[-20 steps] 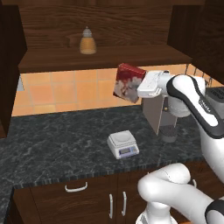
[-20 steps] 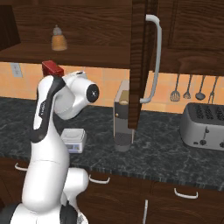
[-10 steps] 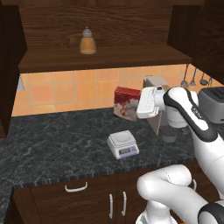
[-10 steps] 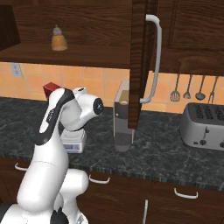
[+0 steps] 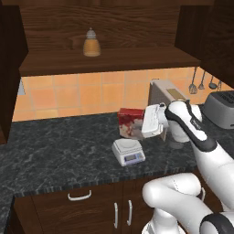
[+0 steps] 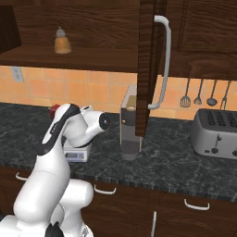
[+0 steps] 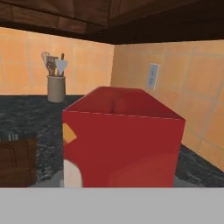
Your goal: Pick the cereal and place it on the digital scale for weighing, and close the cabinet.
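Cereal, a boxy red carton, is pinched by the hand above the square scale.

Amber bottle on shelf; coffee machine, toaster on counter; utensils hung on wall.

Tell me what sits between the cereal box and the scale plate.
Nothing: in the left base view the cereal in the gripper hangs just behind the digital scale.

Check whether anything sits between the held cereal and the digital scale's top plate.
Nothing visible does. The cereal, gripped by the fingers, hangs just above and behind the digital scale, whose flat plate is bare.
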Available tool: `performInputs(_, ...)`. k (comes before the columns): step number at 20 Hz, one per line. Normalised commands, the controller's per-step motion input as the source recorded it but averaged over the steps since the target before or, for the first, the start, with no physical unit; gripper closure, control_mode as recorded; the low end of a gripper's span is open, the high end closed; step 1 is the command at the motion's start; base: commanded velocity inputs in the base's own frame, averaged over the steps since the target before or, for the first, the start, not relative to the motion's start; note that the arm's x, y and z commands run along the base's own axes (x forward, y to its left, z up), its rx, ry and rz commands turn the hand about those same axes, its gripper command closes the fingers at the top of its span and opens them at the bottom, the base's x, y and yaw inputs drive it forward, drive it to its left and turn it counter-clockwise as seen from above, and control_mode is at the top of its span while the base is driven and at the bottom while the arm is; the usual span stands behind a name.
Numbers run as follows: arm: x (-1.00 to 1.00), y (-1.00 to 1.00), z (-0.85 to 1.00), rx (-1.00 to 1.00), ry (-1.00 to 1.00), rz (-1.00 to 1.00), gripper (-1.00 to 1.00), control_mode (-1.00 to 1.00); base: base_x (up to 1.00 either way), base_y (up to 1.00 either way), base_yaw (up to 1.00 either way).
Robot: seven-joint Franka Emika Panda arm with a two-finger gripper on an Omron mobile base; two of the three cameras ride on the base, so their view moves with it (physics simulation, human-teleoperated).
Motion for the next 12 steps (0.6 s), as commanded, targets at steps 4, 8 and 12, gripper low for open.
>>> performInputs(4,0.02,0.00,-0.35,0.00,0.02,0.02,1.00,-1.00,0.00,0.00,0.00)
performInputs(8,0.05,0.00,-0.29,0.09,-0.08,0.09,1.00,-1.00,0.00,0.00,0.00)
performInputs(12,0.16,0.00,-0.38,0.10,0.02,0.05,1.00,-1.00,0.00,0.00,0.00)
